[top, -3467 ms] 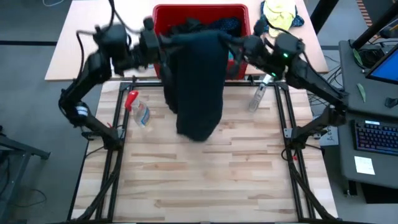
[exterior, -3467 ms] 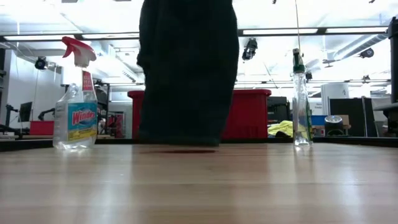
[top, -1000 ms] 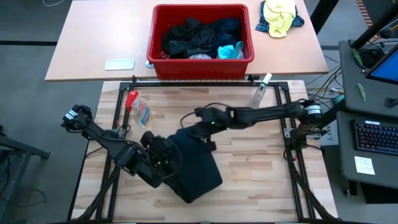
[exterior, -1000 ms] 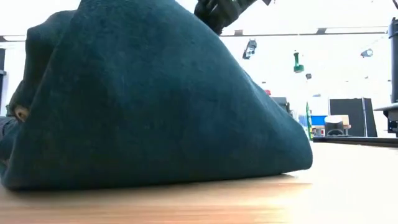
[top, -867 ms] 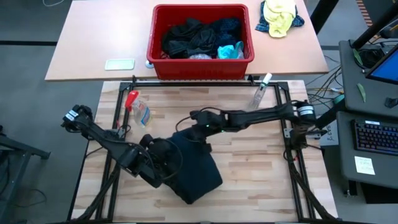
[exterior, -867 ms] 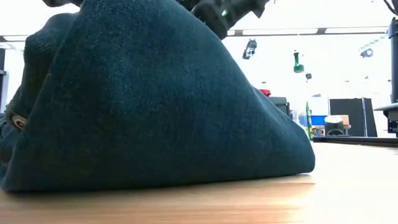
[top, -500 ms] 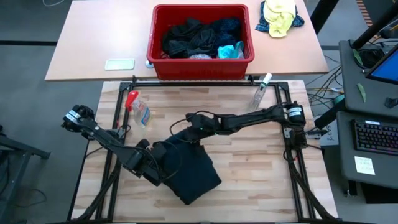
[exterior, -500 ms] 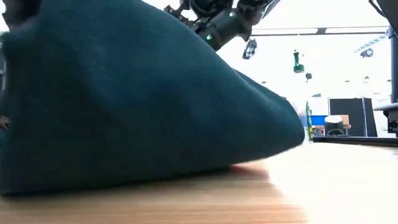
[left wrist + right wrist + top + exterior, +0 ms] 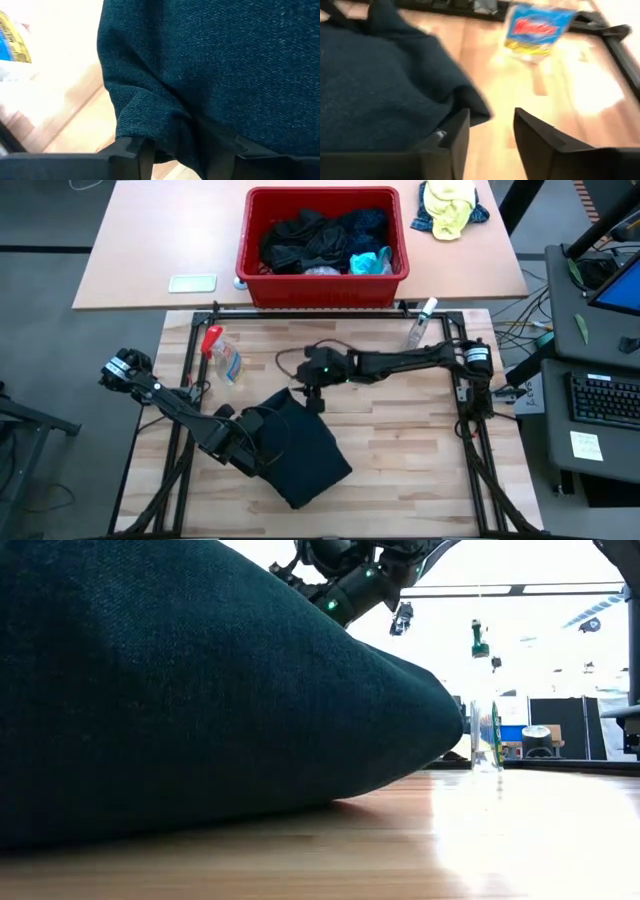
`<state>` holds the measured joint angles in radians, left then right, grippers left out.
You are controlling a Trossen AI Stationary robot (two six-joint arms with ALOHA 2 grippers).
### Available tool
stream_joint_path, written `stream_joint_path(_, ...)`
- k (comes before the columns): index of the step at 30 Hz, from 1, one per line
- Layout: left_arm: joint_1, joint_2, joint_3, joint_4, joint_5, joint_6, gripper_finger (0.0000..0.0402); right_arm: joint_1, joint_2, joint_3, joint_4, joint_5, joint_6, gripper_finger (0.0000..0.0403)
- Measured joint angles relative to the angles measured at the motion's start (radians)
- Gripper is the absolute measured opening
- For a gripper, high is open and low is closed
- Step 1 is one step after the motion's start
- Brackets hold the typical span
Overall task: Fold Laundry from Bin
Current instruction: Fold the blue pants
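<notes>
One dark garment [image 9: 305,445] lies partly folded on the wooden table [image 9: 400,470]. The right gripper [image 9: 315,402] is parted and empty beside it; the left gripper [image 9: 262,462] is parted around its hem. More laundry [image 9: 320,242] waits in the red bin [image 9: 322,285] — most work remains.

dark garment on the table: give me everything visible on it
The dark garment is one dark teal-black piece of woven-looking fabric, lying partly folded on the wooden table, near its front left of centre. It mounds high in the low view. The left gripper is at its left edge, cloth between its parted fingers; the right gripper sits open at its far corner, fingers empty.
</notes>
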<state>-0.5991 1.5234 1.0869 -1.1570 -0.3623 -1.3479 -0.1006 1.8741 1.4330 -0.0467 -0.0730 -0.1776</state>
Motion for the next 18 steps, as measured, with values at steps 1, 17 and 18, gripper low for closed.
stream_joint_path(1,0.000,0.000,0.006,-0.011,0.003,0.000,0.0127,-0.005,-0.016,0.000,-0.026,0.000,0.000,0.0163)
stream_joint_path(17,-0.016,-0.001,0.104,-0.119,-0.014,-0.005,0.0151,0.076,-0.107,-0.298,0.473,-0.345,0.107,0.0147)
stream_joint_path(18,-0.016,-0.002,0.104,-0.123,-0.014,-0.005,0.0158,0.092,-0.089,-0.318,0.519,-0.344,0.080,0.0136)
